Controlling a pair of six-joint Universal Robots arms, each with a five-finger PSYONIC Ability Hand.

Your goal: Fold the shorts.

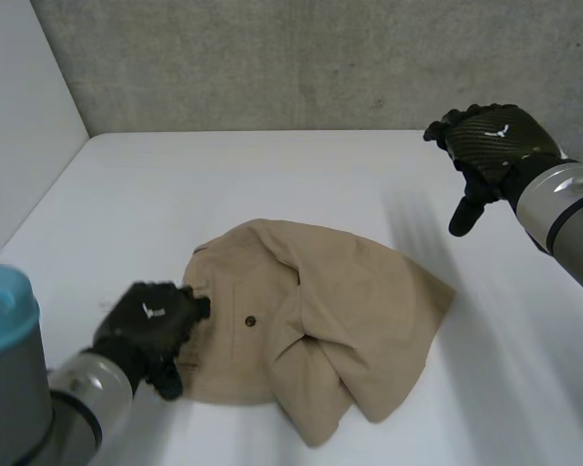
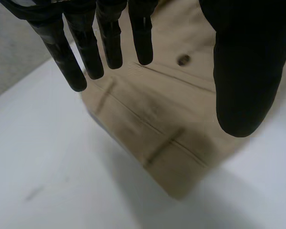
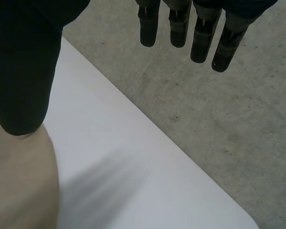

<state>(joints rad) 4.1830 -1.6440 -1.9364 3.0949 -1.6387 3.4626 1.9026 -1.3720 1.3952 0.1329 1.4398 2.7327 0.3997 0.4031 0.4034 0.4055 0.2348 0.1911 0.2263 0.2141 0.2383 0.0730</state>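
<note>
The left arm, grey with a light-blue cap, is coming in from 7 o'clock of the head view. Its black left hand (image 1: 148,325) is sitting at the 9 o'clock edge of the shorts (image 1: 340,320). In the left wrist view this hand is staying released: its fingers (image 2: 109,38) are reaching out straight and its thumb is standing apart, holding nothing, over the stitched band of the cloth.

The shorts are lying in the middle of the smooth white bench (image 1: 272,175), nearer its front. They are made of matte tan woven cloth and are bunching into a rounded, soft heap. One flap is lying folded across the middle, throwing up raised creases. A small dark round button (image 1: 250,320) is showing just beside the left hand, with straight seams running past it.

At 2 o'clock of the shorts, well apart from them, the right hand (image 1: 486,146) is hanging above the bench. Its fingers (image 3: 148,28) are hanging straight and spread from the thumb, gripping nothing.

A rough grey wall (image 1: 321,58) is standing behind the bench.
</note>
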